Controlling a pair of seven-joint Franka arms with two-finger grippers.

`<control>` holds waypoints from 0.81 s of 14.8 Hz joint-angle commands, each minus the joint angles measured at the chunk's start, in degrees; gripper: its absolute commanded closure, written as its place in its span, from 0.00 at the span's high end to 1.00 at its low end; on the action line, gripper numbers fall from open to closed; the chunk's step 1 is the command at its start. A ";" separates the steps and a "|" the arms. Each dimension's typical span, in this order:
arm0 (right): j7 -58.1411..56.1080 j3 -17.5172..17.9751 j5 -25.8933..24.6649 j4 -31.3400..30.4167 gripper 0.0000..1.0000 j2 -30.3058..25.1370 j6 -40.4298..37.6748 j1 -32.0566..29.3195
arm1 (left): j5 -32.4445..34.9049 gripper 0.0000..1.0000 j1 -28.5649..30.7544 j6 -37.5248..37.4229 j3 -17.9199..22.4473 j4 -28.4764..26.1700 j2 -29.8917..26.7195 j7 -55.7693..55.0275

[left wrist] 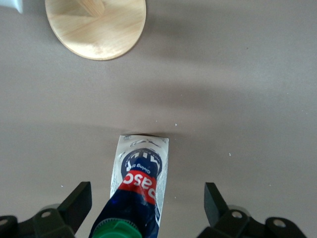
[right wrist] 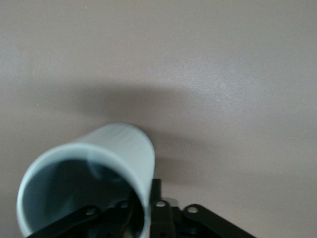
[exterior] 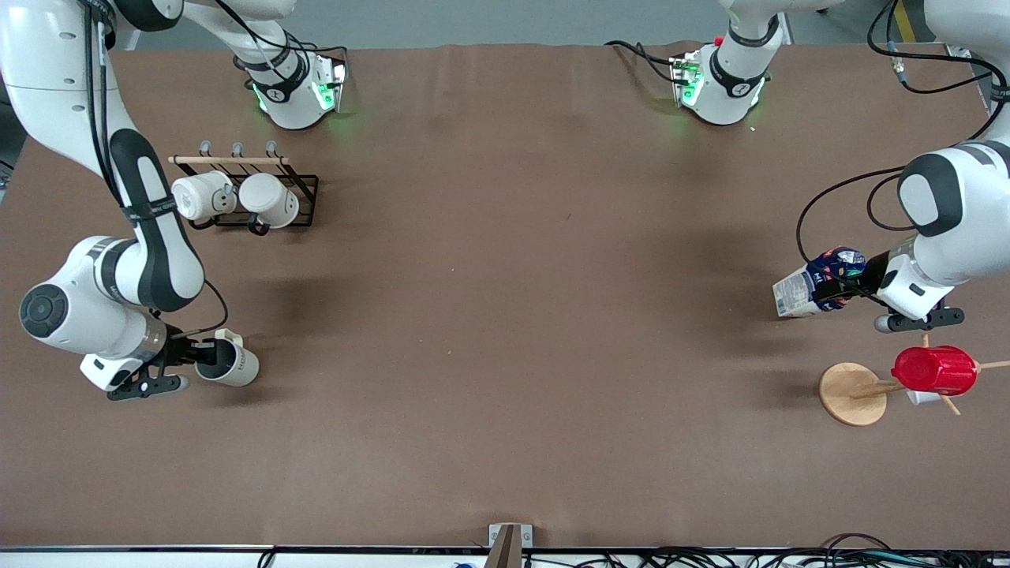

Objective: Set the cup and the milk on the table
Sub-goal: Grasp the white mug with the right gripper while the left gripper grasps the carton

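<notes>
The right gripper [exterior: 207, 353] was clamped on the rim of the cup [exterior: 229, 363], one finger inside and one outside, holding the mug tilted over the table [exterior: 505, 315] toward the right arm's end. The left gripper [left wrist: 147, 198] stood with its fingers spread wide on either side of the milk [exterior: 817, 290], touching neither face as far as the left wrist view showed; whether the carton's base rested on the brown sheet could not be told.

The pinch on a thin rim looked the likelier trouble: the mug could swing or slip from it, or tip over if let go while so tilted. The carton, leaning in the front view, could topple if nudged by an open finger.

The cup's grey inside appeared empty. 2 white mugs [exterior: 237, 199] hung on a black wire rack [exterior: 304, 197], and a red ribbed cup [exterior: 935, 370] sat on a wooden peg stand [exterior: 848, 394] near the milk; the contents of these could not be seen.
</notes>
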 commanded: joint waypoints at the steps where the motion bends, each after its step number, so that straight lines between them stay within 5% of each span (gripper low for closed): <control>1: 5.55 0.44 1.00 2.41 0.00 -1.36 -4.19 -0.24 | -1.03 1.00 -0.09 0.94 0.09 -0.81 0.38 0.91; 5: 24.06 0.53 0.92 11.72 0.00 -3.12 -19.47 6.68 | -0.95 1.00 -0.01 1.64 0.09 -0.81 1.35 0.91; 8: 41.38 0.44 0.57 13.58 0.00 -3.91 -21.09 14.76 | -1.03 0.96 -0.01 1.82 0.17 -0.81 1.62 0.91; 12: 61.97 0.36 0.13 13.58 0.00 -3.57 -20.21 27.86 | -1.03 0.35 0.00 1.82 0.09 -0.90 1.80 0.91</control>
